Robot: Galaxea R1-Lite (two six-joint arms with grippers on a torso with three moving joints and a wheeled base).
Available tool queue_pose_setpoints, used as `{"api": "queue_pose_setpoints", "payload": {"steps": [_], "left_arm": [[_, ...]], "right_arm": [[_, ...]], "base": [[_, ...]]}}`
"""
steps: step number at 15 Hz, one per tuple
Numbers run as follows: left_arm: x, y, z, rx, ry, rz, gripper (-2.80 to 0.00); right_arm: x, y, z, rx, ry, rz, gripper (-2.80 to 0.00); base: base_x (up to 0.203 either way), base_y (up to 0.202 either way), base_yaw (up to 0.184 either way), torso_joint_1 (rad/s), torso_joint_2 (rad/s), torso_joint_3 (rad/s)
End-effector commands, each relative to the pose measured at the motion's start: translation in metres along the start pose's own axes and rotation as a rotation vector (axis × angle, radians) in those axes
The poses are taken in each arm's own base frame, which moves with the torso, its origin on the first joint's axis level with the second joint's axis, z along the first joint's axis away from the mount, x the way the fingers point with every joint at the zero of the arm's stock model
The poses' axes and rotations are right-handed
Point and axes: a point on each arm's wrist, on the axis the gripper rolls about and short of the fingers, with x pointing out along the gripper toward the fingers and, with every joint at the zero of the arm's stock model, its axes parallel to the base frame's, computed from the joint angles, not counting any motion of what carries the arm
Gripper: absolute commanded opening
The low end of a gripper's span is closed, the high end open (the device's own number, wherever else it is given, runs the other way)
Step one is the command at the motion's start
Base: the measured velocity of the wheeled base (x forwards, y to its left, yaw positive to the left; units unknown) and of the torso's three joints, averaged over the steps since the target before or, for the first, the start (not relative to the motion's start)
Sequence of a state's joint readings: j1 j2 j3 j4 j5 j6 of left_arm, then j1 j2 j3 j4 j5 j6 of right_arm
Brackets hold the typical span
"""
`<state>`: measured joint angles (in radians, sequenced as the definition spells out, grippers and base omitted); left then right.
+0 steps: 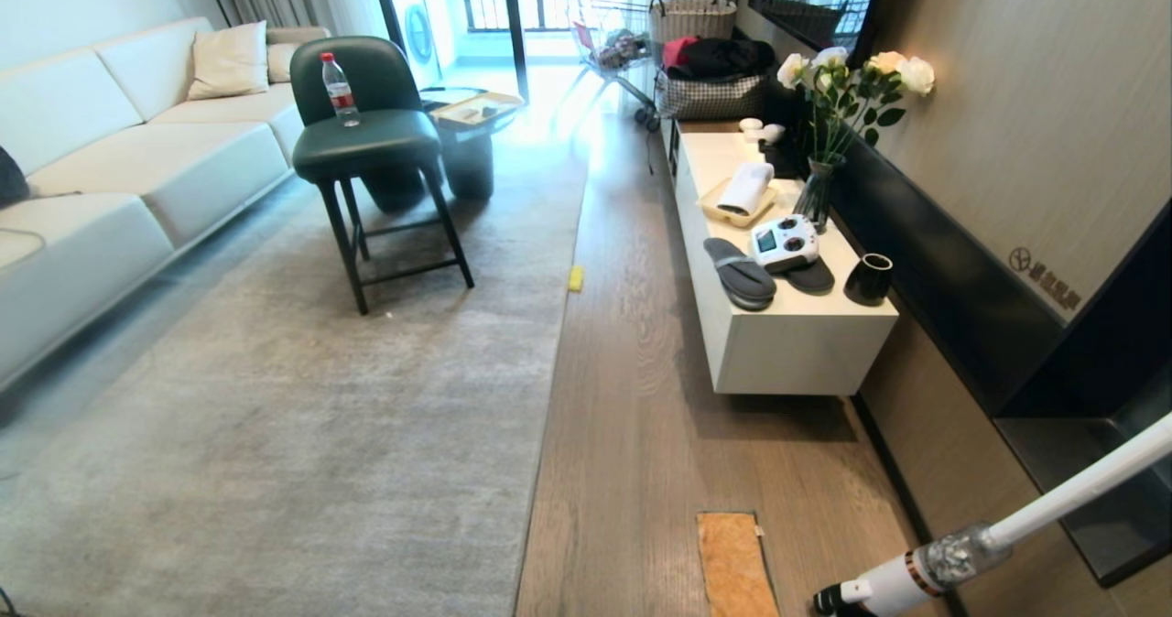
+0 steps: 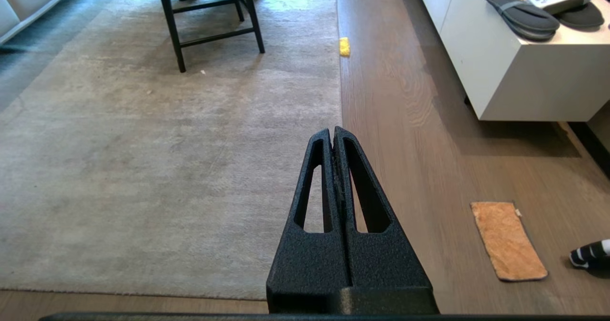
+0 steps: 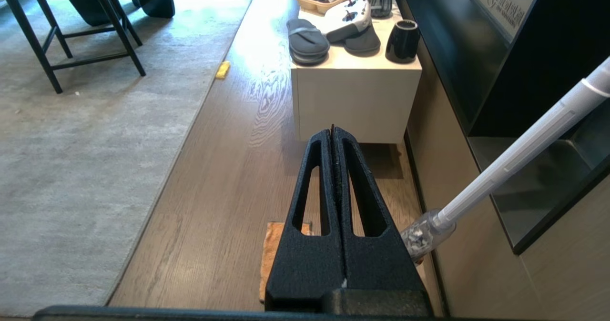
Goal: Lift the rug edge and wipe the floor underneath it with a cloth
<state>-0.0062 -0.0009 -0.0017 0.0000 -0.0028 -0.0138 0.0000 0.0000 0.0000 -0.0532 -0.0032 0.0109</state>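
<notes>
The pale grey rug's straight edge runs away from me along the brown plank floor. Its near corner lies flat, partly behind my left gripper. The orange cloth lies flat on the floor near me, right of the rug; it also shows as the cloth and the cloth, partly hidden under my right gripper. My left gripper hangs shut and empty above the rug edge. My right gripper is shut and empty above the floor. Neither arm shows in the head view.
A white low cabinet with slippers, a controller, a black cup and a vase lines the right wall. A white stick vacuum leans beside the cloth. A green chair with a bottle stands on the rug, a sofa at left. A small yellow object lies at the rug edge.
</notes>
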Motion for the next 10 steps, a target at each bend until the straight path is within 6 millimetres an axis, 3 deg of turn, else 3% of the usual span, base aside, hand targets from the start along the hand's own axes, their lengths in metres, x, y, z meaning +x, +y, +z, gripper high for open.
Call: {"api": "queue_pose_setpoints", "payload": {"steps": [1, 10], "left_arm": [[0.0001, 0.0, 0.0, 0.0, 0.001, 0.0, -2.8], [0.0001, 0.0, 0.0, 0.0, 0.001, 0.001, -2.8]], "right_arm": [[0.0001, 0.0, 0.0001, 0.0, 0.001, 0.0, -2.8], [0.0001, 0.0, 0.0002, 0.0, 0.0, 0.0, -2.8]], "base": [[0.0, 0.0, 0.0, -0.099, 0.47, 0.373], [0.0, 0.0, 0.0, -0.048, 0.45, 0.4]]}}
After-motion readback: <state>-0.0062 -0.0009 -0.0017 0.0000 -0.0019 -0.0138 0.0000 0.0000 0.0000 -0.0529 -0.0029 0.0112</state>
